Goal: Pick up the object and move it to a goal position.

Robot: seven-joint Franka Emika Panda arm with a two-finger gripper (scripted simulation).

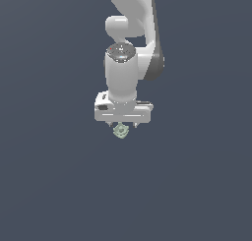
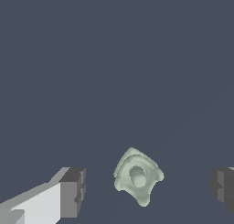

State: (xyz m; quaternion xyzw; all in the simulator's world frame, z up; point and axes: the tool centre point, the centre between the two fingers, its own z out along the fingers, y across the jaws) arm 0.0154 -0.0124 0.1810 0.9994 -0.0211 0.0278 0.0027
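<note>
The object (image 2: pixel 137 176) is a tiny pale green knobbly piece with a lobed outline, lying on the dark grey floor. In the wrist view it sits between my two dark fingertips (image 2: pixel 73 192), with clear space on each side. My gripper (image 2: pixel 148 189) is open and nothing touches the object. In the exterior view the white gripper (image 1: pixel 122 125) hangs straight down, and the object (image 1: pixel 120 131) shows just below its body. How high the fingertips stand above the floor I cannot tell.
The white arm (image 1: pixel 130 28) rises behind the gripper toward the top of the exterior view. A plain dark grey surface (image 1: pixel 49 176) fills all the surroundings.
</note>
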